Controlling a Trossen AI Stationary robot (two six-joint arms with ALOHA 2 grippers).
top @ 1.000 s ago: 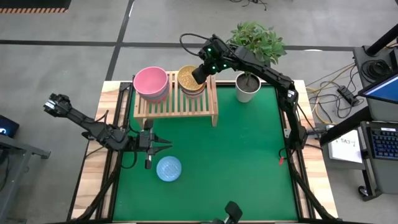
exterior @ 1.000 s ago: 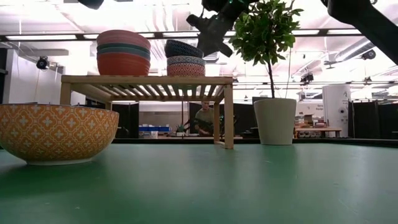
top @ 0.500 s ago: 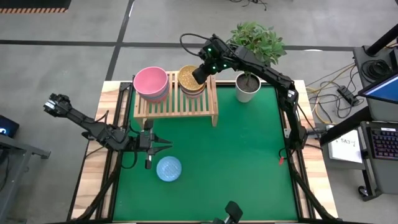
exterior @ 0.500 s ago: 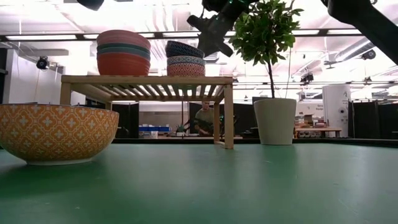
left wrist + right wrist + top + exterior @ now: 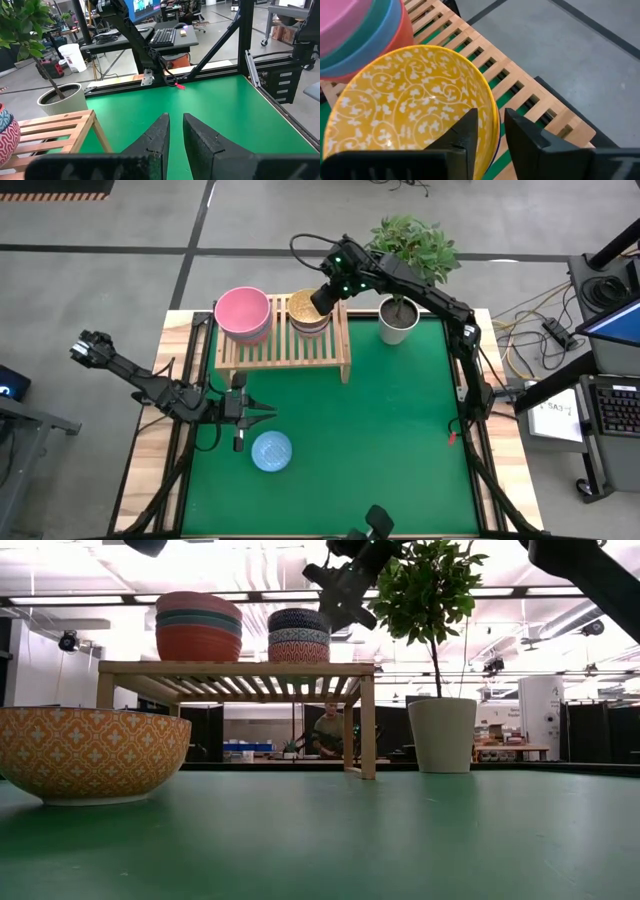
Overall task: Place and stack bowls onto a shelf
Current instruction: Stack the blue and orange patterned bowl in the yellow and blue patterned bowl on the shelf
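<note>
1. Yellow bowl (image 5: 410,105) sits level on top of the right-hand stack on the shelf (image 5: 283,347); right gripper (image 5: 325,297) is at its rim, one finger inside, one outside, jaws a narrow gap apart, so whether it grips or has let go I cannot tell.
2. Beside it on the shelf: pink bowl (image 5: 242,312) tops the other stack.
3. Step: seating this bowl, nearly done. Next calls for opening and lifting straight up, clear of the plant pot (image 5: 398,322).
4. Left gripper (image 5: 262,413) waits in front of the shelf, fingers slightly apart, empty, near the last bowl (image 5: 271,450) on the green mat.
</note>
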